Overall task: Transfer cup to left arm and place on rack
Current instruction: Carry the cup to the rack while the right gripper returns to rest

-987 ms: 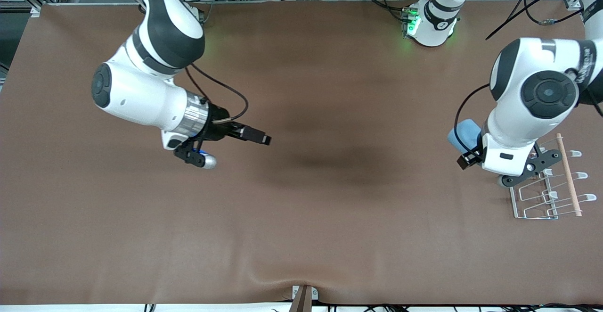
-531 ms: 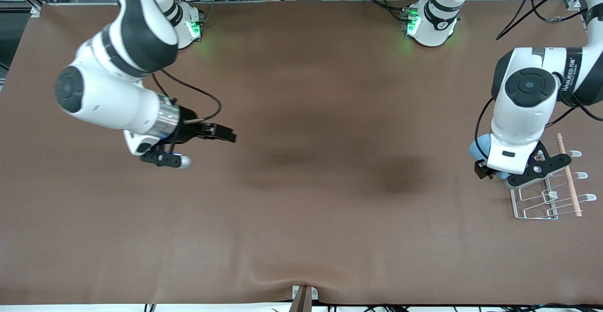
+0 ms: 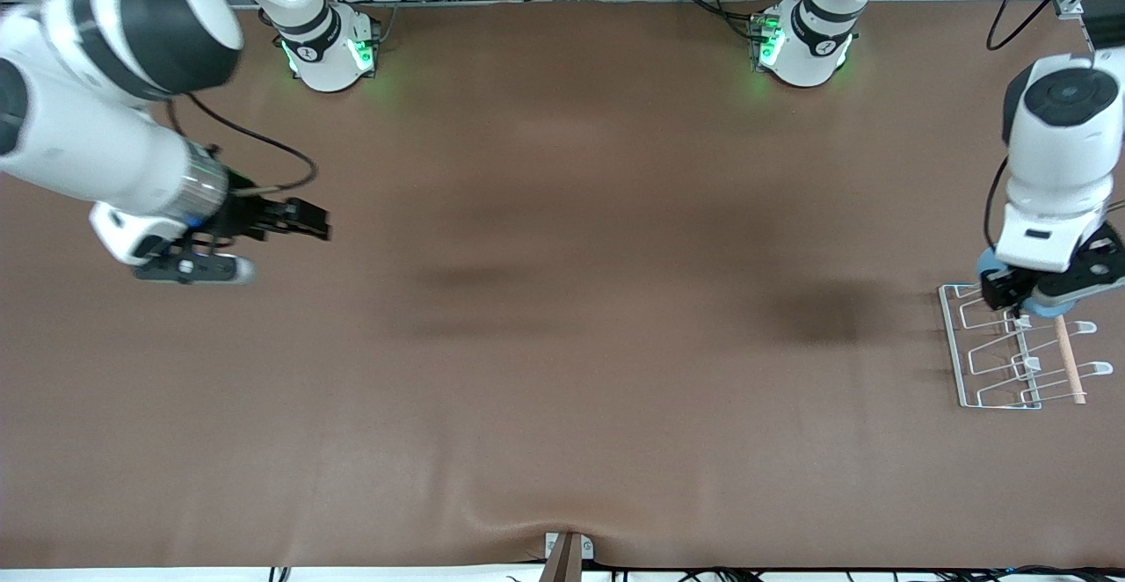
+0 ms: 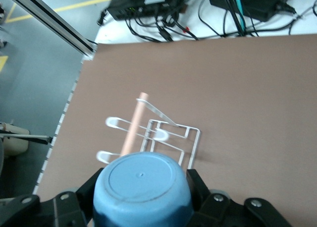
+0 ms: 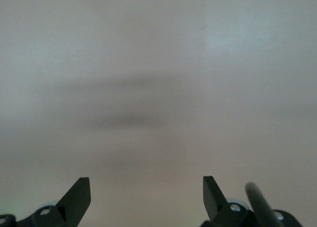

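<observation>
My left gripper (image 3: 1024,294) is shut on the light-blue cup (image 3: 1050,309) and holds it over the end of the white wire rack (image 3: 1019,362) farthest from the front camera. In the left wrist view the cup's flat bottom (image 4: 141,187) faces the camera between the black fingers (image 4: 196,185). The rack (image 4: 166,135) and its wooden rod (image 4: 132,132) lie on the table under it. My right gripper (image 3: 303,217) is open and empty above the table near the right arm's end. Its view shows only the two fingertips (image 5: 79,195) and brown table.
The brown table cover (image 3: 562,301) is bare between the two arms. The rack's wooden rod (image 3: 1070,362) lies along the rack's side toward the table edge at the left arm's end. The arm bases (image 3: 804,37) stand along the edge farthest from the front camera.
My left arm has carried the cup toward the left arm's end of the table, to over the rack. My right arm has drawn back toward its own end, gripper still open.
</observation>
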Controlling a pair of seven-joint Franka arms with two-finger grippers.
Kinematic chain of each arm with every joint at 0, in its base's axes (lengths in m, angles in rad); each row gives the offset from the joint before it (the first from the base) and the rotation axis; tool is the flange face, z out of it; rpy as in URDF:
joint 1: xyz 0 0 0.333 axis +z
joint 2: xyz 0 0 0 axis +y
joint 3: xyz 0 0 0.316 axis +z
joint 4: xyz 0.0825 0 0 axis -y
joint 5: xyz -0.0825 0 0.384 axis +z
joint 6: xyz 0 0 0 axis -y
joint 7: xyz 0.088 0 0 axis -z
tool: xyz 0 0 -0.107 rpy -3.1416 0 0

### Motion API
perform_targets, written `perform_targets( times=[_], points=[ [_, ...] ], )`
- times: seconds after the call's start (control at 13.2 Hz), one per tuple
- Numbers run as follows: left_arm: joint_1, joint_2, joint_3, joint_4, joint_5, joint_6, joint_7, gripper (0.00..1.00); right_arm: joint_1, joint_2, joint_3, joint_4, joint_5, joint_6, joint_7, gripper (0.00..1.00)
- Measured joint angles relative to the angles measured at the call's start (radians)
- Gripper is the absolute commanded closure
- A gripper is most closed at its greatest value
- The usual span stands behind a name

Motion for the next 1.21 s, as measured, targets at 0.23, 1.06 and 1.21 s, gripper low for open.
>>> perform_targets(
  times=[0.23, 1.06, 1.21],
  points=[
    [0.073, -0.058, -0.001, -0.057, 0.098, 0.145, 0.016, 0.83, -0.157, -0.056, -0.003, 0.0, -0.009, -0.062, -0.185, 0.0],
    [0.26, -0.024, -0.027, -0.179, 0.635, 0.458, -0.516, 0.83, -0.228, -0.19, 0.001, -0.001, -0.128, -0.21, -0.092, 0.0],
    [0.26, -0.023, -0.028, -0.177, 0.759, 0.457, -0.649, 0.83, -0.228, -0.19, 0.001, -0.001, -0.129, -0.21, -0.092, 0.0]
  ],
)
